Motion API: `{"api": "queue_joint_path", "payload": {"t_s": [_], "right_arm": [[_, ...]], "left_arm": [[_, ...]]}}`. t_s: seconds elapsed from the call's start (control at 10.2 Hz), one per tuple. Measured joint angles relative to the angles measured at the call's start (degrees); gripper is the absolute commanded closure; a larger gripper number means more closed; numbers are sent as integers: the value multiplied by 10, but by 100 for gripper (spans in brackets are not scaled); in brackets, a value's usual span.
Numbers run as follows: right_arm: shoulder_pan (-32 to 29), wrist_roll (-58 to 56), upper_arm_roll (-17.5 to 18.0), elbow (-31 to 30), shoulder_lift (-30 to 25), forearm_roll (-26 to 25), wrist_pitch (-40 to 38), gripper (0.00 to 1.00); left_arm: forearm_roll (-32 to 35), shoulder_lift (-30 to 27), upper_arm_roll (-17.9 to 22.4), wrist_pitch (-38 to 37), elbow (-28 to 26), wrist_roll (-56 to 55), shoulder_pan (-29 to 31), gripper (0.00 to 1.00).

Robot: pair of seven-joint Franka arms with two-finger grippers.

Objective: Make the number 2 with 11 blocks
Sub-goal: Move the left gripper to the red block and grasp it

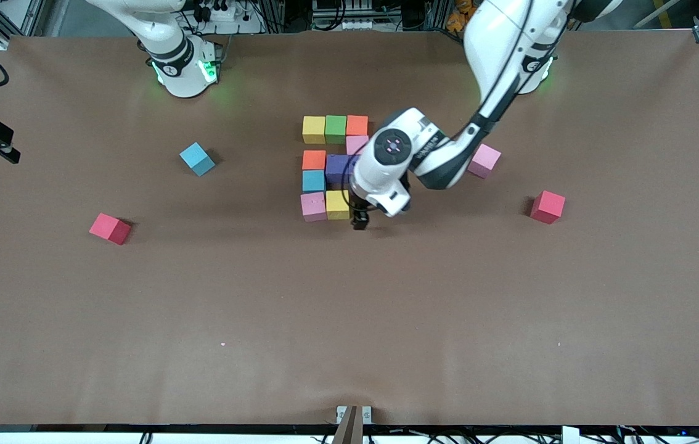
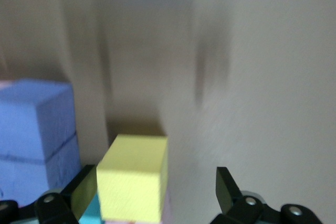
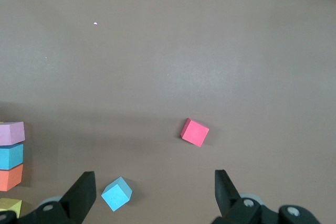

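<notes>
Left gripper [image 1: 360, 220] open beside yellow block [image 1: 337, 205], bare table [image 1: 349, 320] below.

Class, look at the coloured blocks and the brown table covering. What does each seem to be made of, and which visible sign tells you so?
The blocks, such as the yellow block seen close up in the left wrist view, look like foam: matte, finely grainy faces with no shine and slightly soft edges. Painted wood cannot be ruled out.

The table covering looks like brown paper or thin card: flat and even, with a soft sheen and no visible weave.
</notes>
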Motion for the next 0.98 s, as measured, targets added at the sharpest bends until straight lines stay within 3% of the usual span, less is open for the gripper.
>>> {"api": "queue_joint_path", "payload": {"t_s": [0.2,0.59,0.98], "right_arm": [[0,0,0,0,0,0,0,0],[0,0,-1,1,0,0,1,0],[-2,0,-2,1,0,0,2,0]], "left_arm": [[2,-19,2,-23,-33,64,42,0],[11,-93,5,-26,-167,205,148,0],[28,-159,7,-27,-260,331,289,0]]}}
